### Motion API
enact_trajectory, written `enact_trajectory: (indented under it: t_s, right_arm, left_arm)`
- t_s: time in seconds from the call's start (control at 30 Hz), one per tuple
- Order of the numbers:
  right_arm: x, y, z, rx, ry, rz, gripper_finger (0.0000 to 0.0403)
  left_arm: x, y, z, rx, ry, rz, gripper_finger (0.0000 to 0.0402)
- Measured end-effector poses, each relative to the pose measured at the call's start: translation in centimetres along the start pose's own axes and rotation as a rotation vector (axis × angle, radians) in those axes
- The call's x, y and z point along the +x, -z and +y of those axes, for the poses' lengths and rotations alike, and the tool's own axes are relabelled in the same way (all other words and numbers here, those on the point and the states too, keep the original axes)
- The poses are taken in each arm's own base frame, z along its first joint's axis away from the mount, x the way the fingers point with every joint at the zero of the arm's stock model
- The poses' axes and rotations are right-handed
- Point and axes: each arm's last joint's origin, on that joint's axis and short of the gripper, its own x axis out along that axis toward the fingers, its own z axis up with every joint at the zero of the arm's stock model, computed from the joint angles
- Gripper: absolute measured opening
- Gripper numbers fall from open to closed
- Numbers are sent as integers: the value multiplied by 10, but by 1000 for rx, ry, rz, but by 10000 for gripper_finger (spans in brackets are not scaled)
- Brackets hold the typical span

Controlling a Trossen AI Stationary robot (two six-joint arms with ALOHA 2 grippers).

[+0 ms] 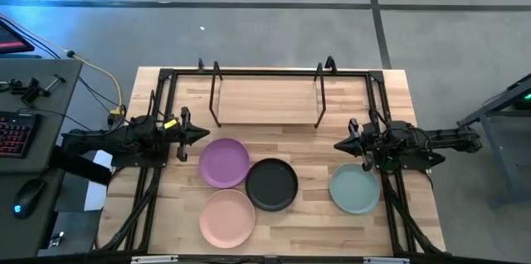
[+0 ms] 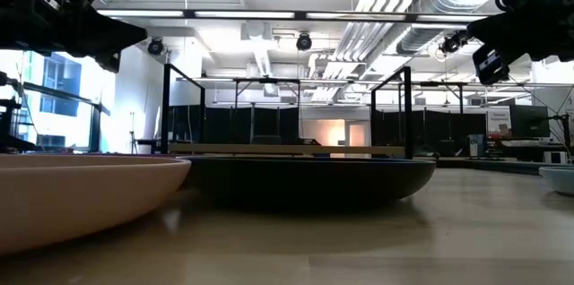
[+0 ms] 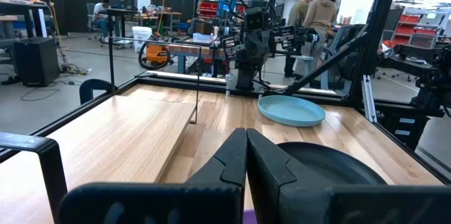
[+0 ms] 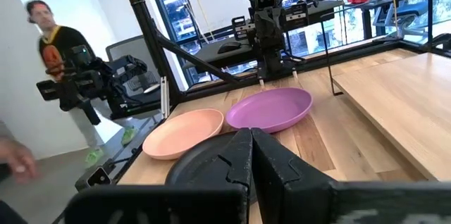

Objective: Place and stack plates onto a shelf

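Plates all lie flat on the bench (image 1: 398, 222), none on the shelf (image 1: 265, 100) at the far middle: purple plate (image 1: 224, 163) left of centre, black plate (image 1: 271, 184) touching it on the right, pink plate (image 1: 227, 218) nearest, blue-green plate (image 1: 355, 189) apart at right. Left pincer (image 1: 202, 134) hangs just left of the purple plate, fingers pressed together. Right pincer (image 1: 340, 144) hangs above the blue-green plate's far edge, fingers pressed together too.

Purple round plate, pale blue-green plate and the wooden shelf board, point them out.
Purple round matte plate (image 1: 224, 163), high view, its centre.
Pale blue-green round plate (image 1: 354, 189), high view, its centre.
Light wooden shelf board (image 1: 265, 100), high view, mid-board.
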Motion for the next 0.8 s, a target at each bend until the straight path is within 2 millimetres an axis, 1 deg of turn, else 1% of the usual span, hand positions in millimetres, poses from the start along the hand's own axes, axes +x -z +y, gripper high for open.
enact_trajectory:
  t_s: [0.07,0.1,0.13,0.2,0.27,0.33,0.4,0.47,0.53,0.63,0.73,0.8]
  right_arm:
    - [0,-1,-1,-39,23,-9,0]
    - [0,-3,-1,-58,59,-39,0]
    - [0,-8,-2,-44,102,-104,0]
    - [-3,-24,0,99,144,-303,0]
    - [-11,-41,2,281,152,-535,0]
    - [-19,-54,3,430,156,-735,0]
    - [-26,-62,3,517,156,-873,0]
    - [-29,-65,3,538,182,-935,0]
    - [-28,-74,6,534,160,-919,0]
    - [-21,-99,16,492,65,-849,0]
    - [1,-124,23,437,117,-650,3]
    - [19,-140,27,439,177,-445,12]
  left_arm:
    - [0,0,0,0,0,-1,0]
    - [0,0,0,0,0,0,0]
    - [0,0,0,0,0,0,0]
    - [0,0,0,0,0,0,0]
    - [0,0,0,0,0,0,0]
    - [0,0,0,0,0,0,0]
    - [0,0,0,0,0,0,0]
    - [0,0,0,0,0,0,0]
    - [0,0,0,0,0,1,0]
    - [0,0,0,0,0,2,0]
    - [0,0,0,0,-1,2,0]
    - [0,0,0,0,0,2,0]
